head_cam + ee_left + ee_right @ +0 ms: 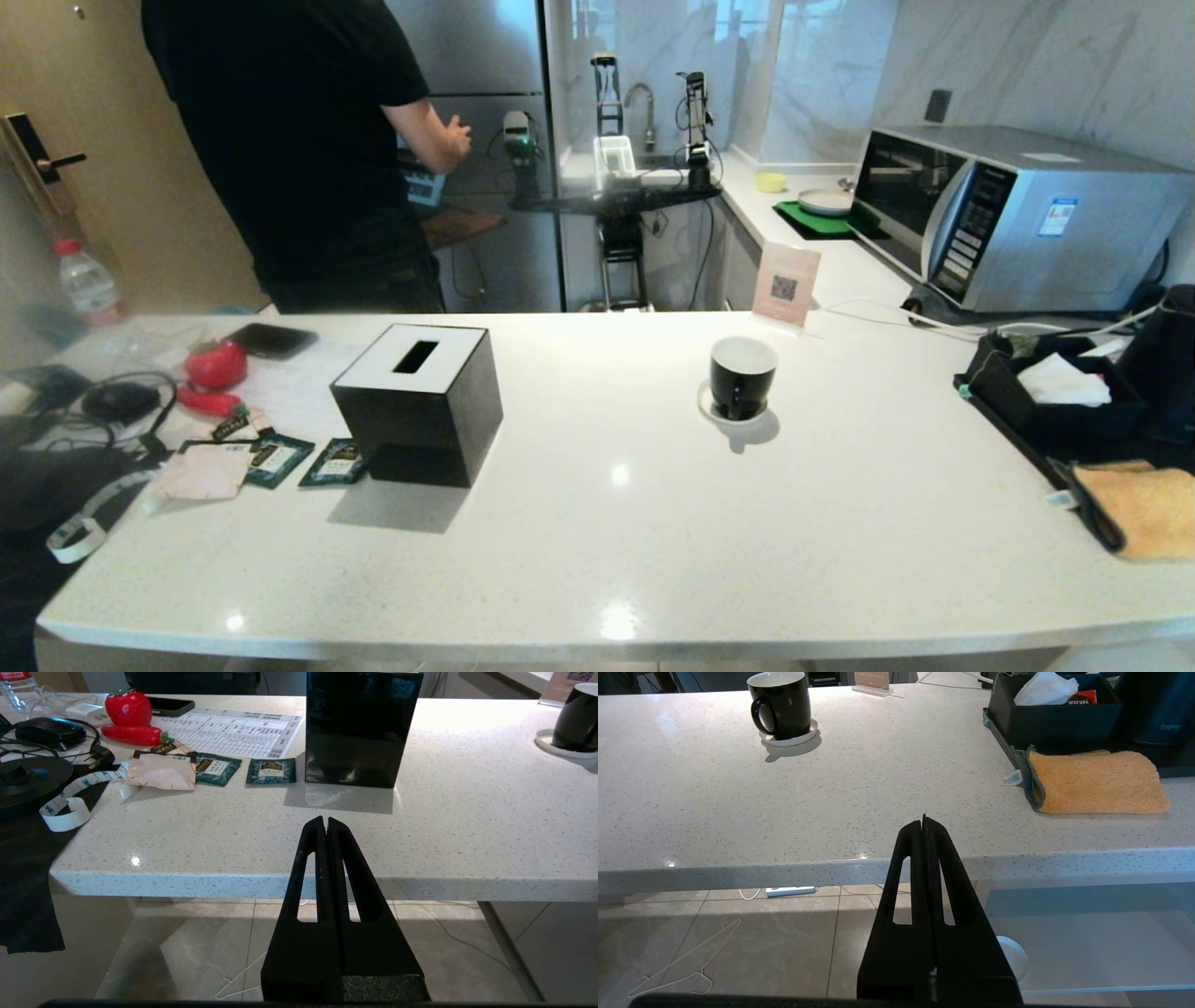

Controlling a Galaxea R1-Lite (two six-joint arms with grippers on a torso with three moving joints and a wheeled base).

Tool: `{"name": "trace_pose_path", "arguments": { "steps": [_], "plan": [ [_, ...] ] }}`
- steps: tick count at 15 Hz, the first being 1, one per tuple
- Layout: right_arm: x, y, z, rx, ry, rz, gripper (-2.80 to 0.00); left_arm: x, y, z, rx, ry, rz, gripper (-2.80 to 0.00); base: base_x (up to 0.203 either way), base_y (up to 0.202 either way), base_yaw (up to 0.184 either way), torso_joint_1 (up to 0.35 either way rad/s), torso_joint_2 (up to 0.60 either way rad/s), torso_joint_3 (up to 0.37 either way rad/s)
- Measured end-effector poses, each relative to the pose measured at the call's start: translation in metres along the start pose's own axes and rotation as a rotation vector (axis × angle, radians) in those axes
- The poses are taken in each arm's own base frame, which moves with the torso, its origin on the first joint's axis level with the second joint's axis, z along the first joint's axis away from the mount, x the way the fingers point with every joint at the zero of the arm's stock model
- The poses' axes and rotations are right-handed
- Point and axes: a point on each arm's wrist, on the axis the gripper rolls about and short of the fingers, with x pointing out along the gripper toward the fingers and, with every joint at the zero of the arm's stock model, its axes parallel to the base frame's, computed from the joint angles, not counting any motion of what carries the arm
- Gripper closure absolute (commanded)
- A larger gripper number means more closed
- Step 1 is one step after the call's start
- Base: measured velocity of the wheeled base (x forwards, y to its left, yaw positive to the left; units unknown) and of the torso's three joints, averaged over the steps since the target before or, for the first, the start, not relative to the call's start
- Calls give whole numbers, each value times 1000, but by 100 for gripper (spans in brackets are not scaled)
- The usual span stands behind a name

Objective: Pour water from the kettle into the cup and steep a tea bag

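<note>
The glossy black cup (742, 376) with a white inside stands on its small white saucer (707, 408) mid-counter, slightly to the right; its handle shows in the right wrist view (781, 704). The black kettle (1167, 359) stands at the far right edge, partly cut off. No water shows. I cannot make out a tea bag on a string; a pale pinkish packet (161, 771) lies beside dark green sachets (271, 771) at the left. My left gripper (325, 819) and right gripper (924, 819) are both shut and empty, held low before the counter's front edge, outside the head view.
A black cube tissue box (417, 401) stands left of centre. A black tray with white tissue (1055, 392) and an orange cloth (1144, 509) lie by the kettle. Cables, a red tomato toy (215, 364) and a phone crowd the left end. A person (299, 140) stands behind the counter.
</note>
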Motion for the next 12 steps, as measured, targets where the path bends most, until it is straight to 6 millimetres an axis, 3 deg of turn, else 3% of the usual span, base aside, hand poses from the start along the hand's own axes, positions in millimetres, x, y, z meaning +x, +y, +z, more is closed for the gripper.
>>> {"name": "trace_pose_path", "arguments": {
  "steps": [4, 12],
  "plan": [
    [0, 0, 0, 0, 1, 0, 0, 0, 0, 0, -1, -1, -2, 0, 0, -20, 3, 1, 1, 1],
    [0, 0, 0, 0, 0, 0, 0, 0, 0, 0, -1, 0, 0, 0, 0, -186, 2, 1, 3, 2]
  ]
}}
